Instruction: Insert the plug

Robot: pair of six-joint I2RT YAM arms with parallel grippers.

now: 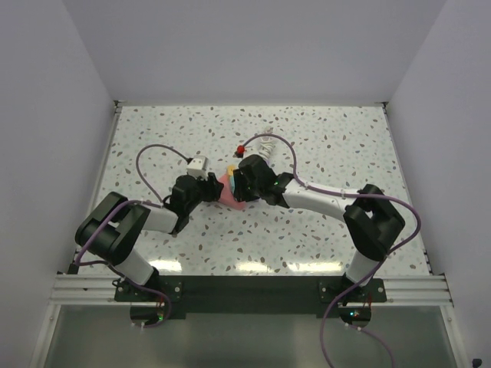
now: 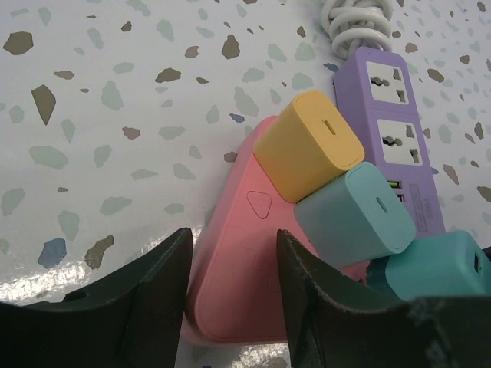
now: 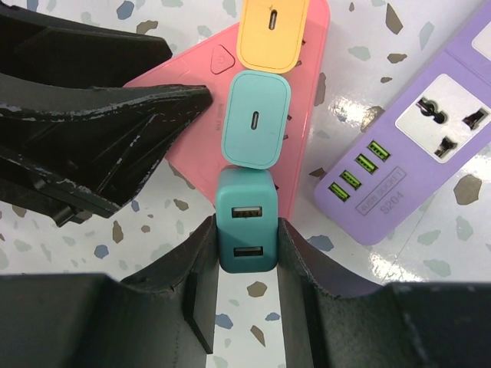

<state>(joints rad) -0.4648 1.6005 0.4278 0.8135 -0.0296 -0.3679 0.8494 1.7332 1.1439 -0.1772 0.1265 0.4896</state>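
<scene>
The teal plug, with two USB ports facing up, is clamped between the fingers of my right gripper, which is shut on it. It sits at the near end of the pink power strip, right in front of a light-teal charger and a yellow charger that stand in the strip. My left gripper is closing around the near corner of the pink power strip. From above, both grippers meet over the pink strip.
A purple power strip with green USB ports lies right of the pink one, and its coiled white cable is behind it. A small white cube and a red object are parts of the arms. Purple arm cables loop over the table.
</scene>
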